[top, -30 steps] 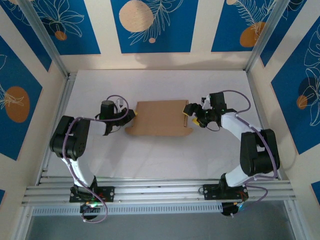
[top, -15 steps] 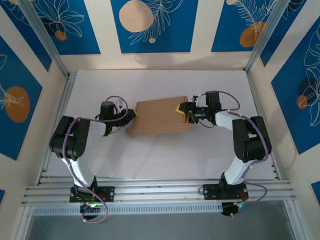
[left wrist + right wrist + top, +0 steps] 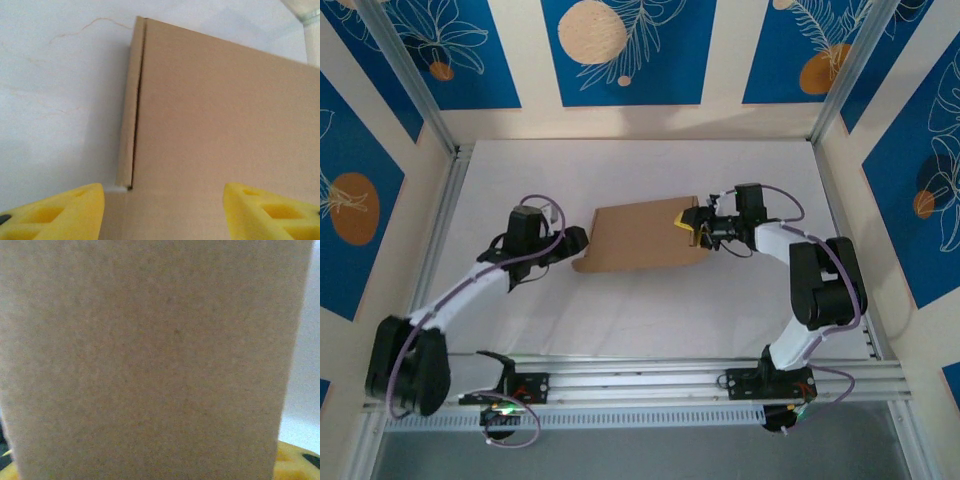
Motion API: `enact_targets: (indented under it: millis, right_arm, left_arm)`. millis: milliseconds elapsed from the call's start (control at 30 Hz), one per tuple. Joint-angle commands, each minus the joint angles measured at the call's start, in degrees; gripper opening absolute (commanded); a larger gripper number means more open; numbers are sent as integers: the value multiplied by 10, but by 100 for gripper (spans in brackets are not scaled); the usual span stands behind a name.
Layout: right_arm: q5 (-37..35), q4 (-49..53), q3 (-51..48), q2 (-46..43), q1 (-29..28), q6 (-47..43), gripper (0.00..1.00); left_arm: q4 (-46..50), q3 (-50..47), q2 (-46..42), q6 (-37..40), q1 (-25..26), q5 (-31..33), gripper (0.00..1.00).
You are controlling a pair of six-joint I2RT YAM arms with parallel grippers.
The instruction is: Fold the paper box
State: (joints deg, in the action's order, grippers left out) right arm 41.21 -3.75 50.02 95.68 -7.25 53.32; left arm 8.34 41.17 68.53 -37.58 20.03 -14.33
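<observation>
Left arm [image 3: 460, 290] had swung its elbow back toward the near edge, and the left gripper [image 3: 576, 240] had let go. Its jaws now stood well apart, holding nothing, just short of the left side of the paper box [image 3: 638, 238]. The box lay mid-table [image 3: 640, 310] between the two grippers, slightly skewed, while the right gripper [image 3: 690, 222] had closed partway over the right edge and appeared to pinch it. Judged: the hold had passed to the right side, freeing the left for the next flap.
</observation>
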Motion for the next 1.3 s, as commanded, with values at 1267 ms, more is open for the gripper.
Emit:
enact_targets:
  millis: [1267]
  right_arm:
    - [32, -119, -104, -80, -99, 238, 42]
  left_arm:
    - [95, -1, -66, 767, 417, 355, 87]
